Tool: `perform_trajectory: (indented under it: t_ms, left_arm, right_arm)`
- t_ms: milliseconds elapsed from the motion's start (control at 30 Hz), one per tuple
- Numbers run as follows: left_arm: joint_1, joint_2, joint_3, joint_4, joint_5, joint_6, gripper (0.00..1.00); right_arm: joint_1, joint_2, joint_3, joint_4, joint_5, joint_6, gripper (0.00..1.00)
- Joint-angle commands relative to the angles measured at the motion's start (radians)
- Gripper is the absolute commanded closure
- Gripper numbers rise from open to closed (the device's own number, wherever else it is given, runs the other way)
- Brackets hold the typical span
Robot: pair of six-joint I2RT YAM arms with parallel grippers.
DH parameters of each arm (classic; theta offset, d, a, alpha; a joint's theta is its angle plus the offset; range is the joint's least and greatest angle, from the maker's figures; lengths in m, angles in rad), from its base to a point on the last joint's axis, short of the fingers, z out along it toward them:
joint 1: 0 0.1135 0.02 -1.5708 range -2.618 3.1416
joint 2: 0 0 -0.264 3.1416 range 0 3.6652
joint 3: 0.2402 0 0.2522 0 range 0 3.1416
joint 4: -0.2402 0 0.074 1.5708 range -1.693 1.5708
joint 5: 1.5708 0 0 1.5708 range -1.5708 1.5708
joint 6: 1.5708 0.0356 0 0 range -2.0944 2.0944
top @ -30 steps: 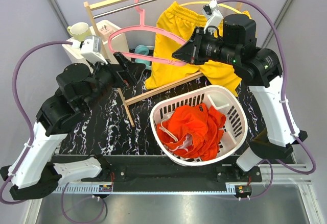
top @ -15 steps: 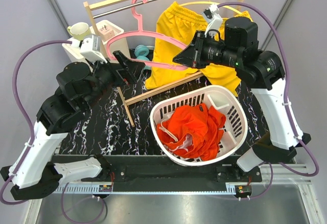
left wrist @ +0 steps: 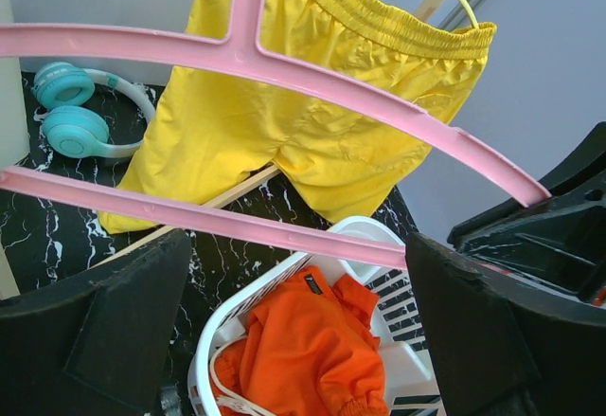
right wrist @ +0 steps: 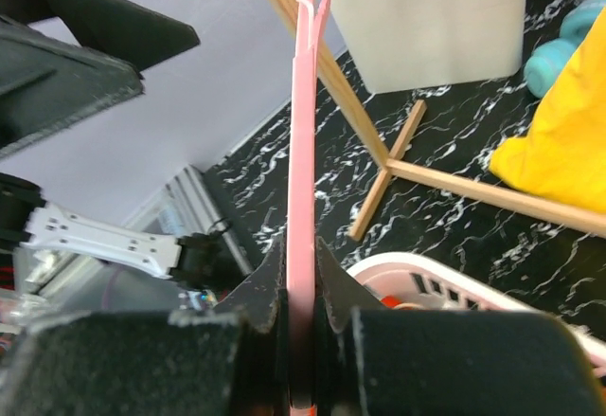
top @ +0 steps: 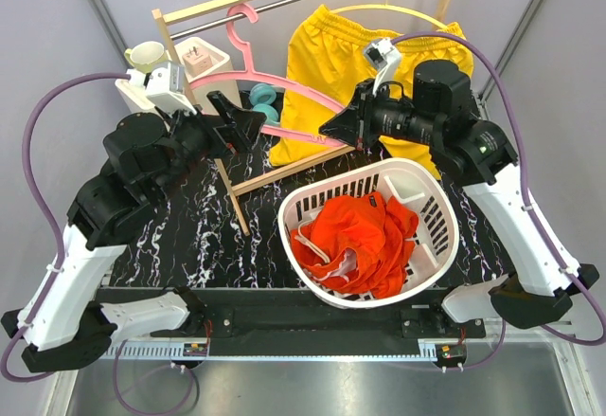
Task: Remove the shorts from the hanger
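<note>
Shorts status: 1 orange-red pair lies bunched in the white basket on the table. 1 yellow pair hangs by its waistband on the yellow hanger at the top of the wooden rack.

Right jaws are clamped on 1 end of the bare pink hanger, whose long axis runs left-right between the 2 arms. Left jaws stand fully open and empty, with the hanger's 2 bars crossing just ahead of them.

The yellow pair lies beyond the pink hanger, on its far side from both arms, with the waistband running left-right. The right arm is nearer but occupied. Judgement: the pink hanger must be set aside first.
</note>
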Motion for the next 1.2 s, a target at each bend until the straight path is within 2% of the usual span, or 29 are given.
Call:
perform_trajectory:
  t_ms: [0, 200, 400, 467, 533, 567, 633, 667, 800, 900, 1033, 1100, 1167]
  left_arm:
    - [0.008, -0.027, 0.038, 0.020, -0.007, 0.025, 0.01]
    - [0.012, -0.041, 0.047, 0.017, -0.008, 0.032, 0.01]
    - [0.012, -0.026, 0.083, 0.017, 0.019, 0.061, 0.01]
    - [0.014, -0.016, 0.093, 0.017, 0.025, 0.069, 0.01]
    - [0.014, -0.006, 0.106, 0.016, 0.031, 0.074, 0.01]
    - [0.014, -0.003, 0.109, 0.017, 0.033, 0.075, 0.01]
    - [0.014, 0.006, 0.116, 0.017, 0.036, 0.077, 0.01]
    - [0.014, 0.008, 0.118, 0.017, 0.038, 0.078, 0.01]
    - [0.014, 0.022, 0.129, 0.019, 0.061, 0.075, 0.01]
    - [0.015, 0.034, 0.139, 0.020, 0.091, 0.080, 0.01]
    - [0.015, 0.053, 0.159, 0.023, 0.117, 0.087, 0.01]
    - [0.015, 0.059, 0.167, 0.029, 0.125, 0.089, 0.01]
    - [0.015, 0.063, 0.170, 0.032, 0.131, 0.090, 0.01]
  right_arm:
    - [0.000, -0.028, -0.075, 0.097, -0.040, -0.160, 0.97]
    - [0.002, -0.030, -0.122, 0.163, -0.012, -0.241, 0.91]
    - [0.020, -0.010, -0.127, 0.203, -0.087, -0.246, 0.88]
    - [0.028, -0.005, -0.129, 0.209, -0.127, -0.240, 0.82]
    - [0.042, 0.004, -0.135, 0.208, -0.158, -0.226, 0.76]
    - [0.042, 0.007, -0.139, 0.206, -0.173, -0.220, 0.65]
    - [0.042, 0.012, -0.142, 0.192, -0.183, -0.195, 0.54]
    - [0.040, 0.012, -0.145, 0.186, -0.169, -0.186, 0.43]
    - [0.040, -0.030, -0.171, 0.139, -0.010, -0.126, 0.18]
    - [0.039, -0.075, -0.178, 0.096, 0.108, -0.082, 0.08]
    - [0.025, -0.132, -0.161, 0.031, 0.319, -0.014, 0.00]
    - [-0.003, -0.155, -0.141, -0.010, 0.436, 0.012, 0.00]
    - [-0.079, -0.162, -0.126, -0.050, 0.488, 0.033, 0.00]
